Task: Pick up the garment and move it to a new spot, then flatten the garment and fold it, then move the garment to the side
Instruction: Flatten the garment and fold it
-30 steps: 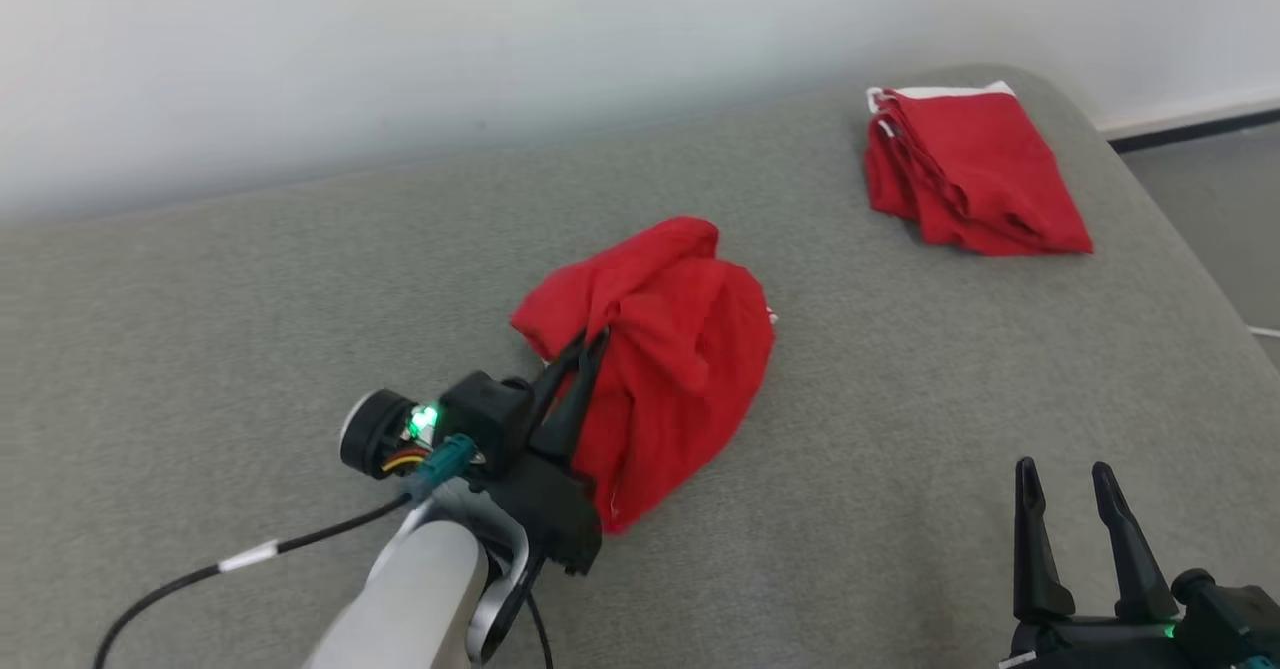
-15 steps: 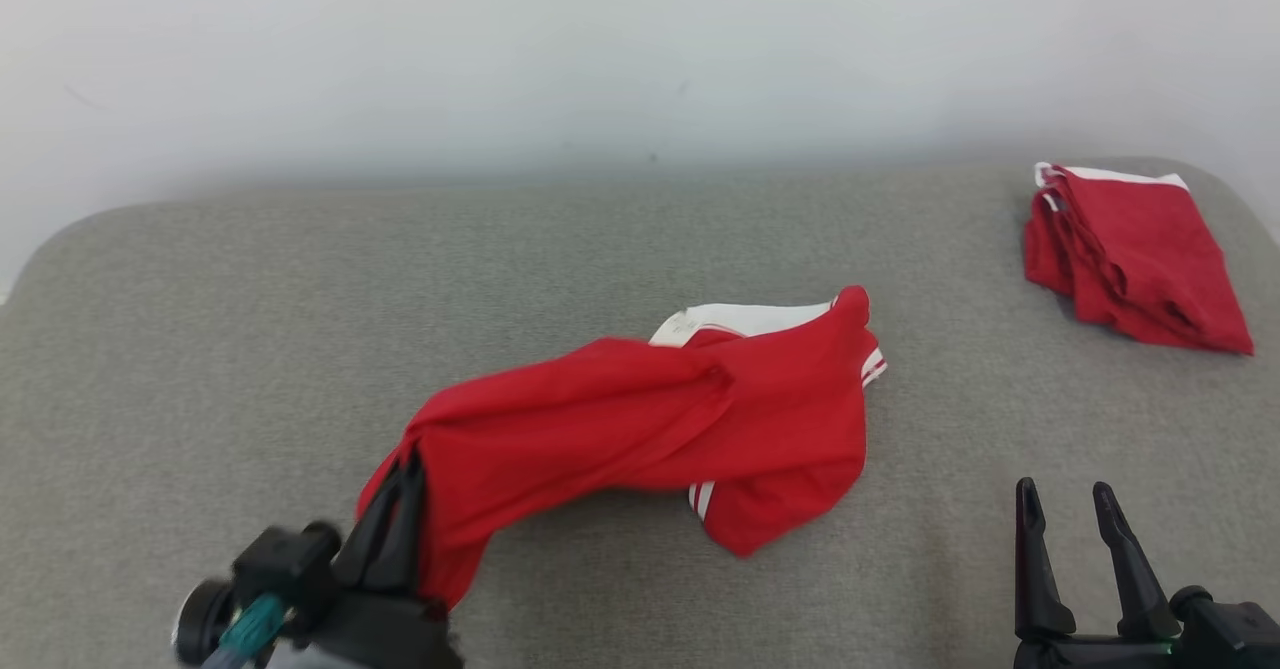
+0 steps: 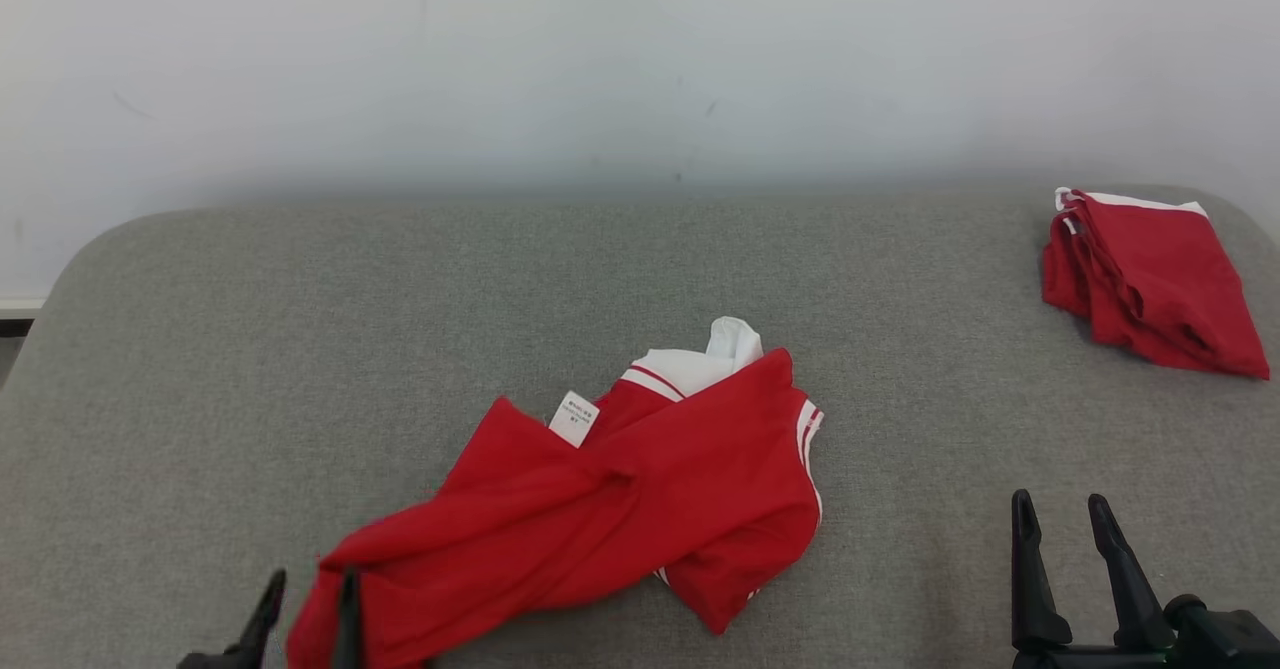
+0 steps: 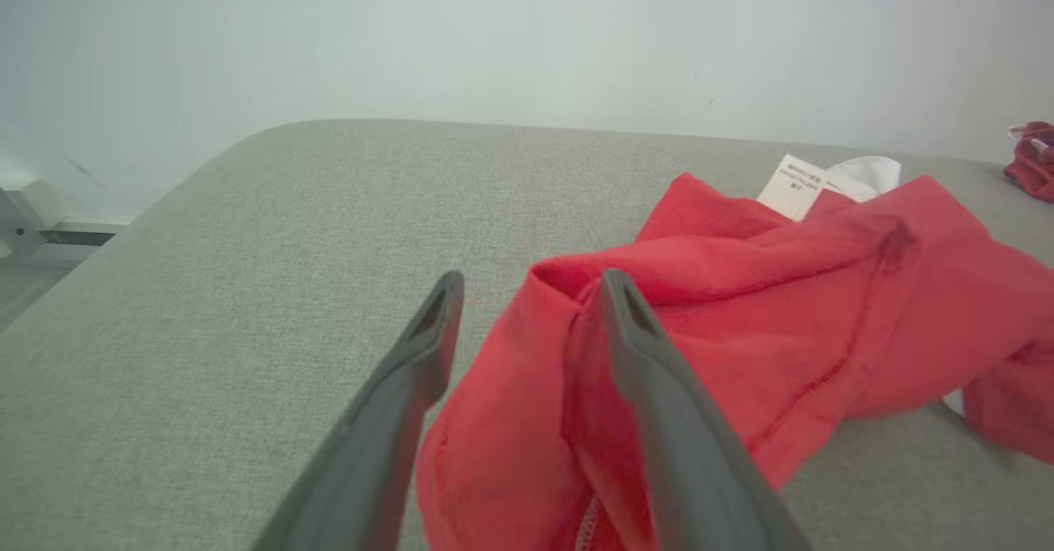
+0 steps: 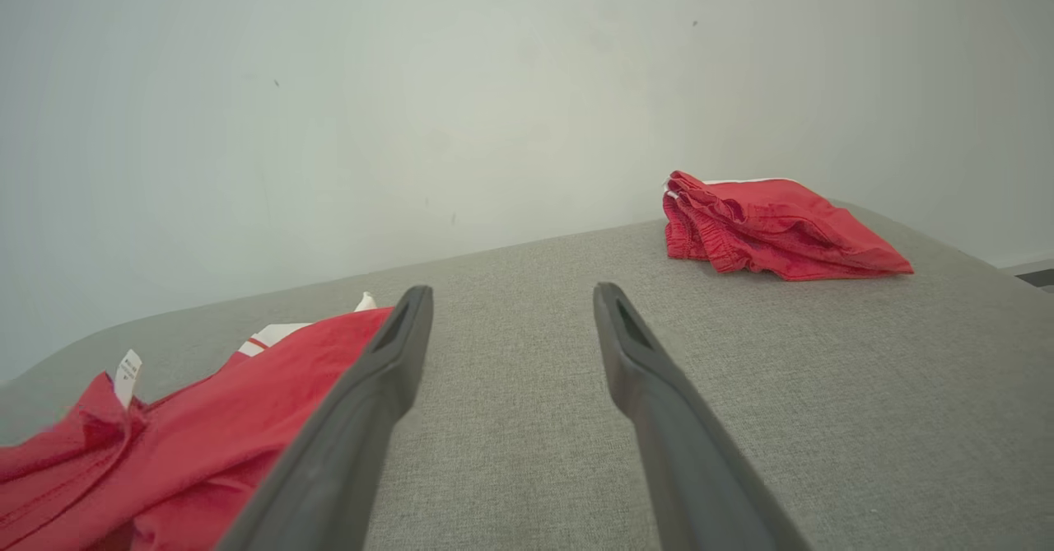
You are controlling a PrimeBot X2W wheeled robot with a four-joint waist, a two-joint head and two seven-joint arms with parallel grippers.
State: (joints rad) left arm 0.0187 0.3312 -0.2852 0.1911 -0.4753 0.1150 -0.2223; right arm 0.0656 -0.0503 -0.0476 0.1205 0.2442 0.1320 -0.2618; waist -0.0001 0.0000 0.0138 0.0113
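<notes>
Listing what the flattening step turns on.

- Item: garment, red with a white collar, crumpled on the grey cushion, in the middle of its near half.
- Long axis: slants from the cushion's near-left edge toward its centre.
- Item: my left gripper, at the cushion's near-left edge. Fingers are apart, with the garment's narrow end lying between them and draped against one finger. Nothing is clamped.
- Item: my right gripper, at the cushion's near-right edge. Fingers are spread wide and empty, well apart from the garment's striped hem.
- Judgement: my left arm is nearer; my right must reach toward the cushion's middle for the opposite end.
- Item: folded red pile, at the cushion's far-right corner, not involved.
</notes>
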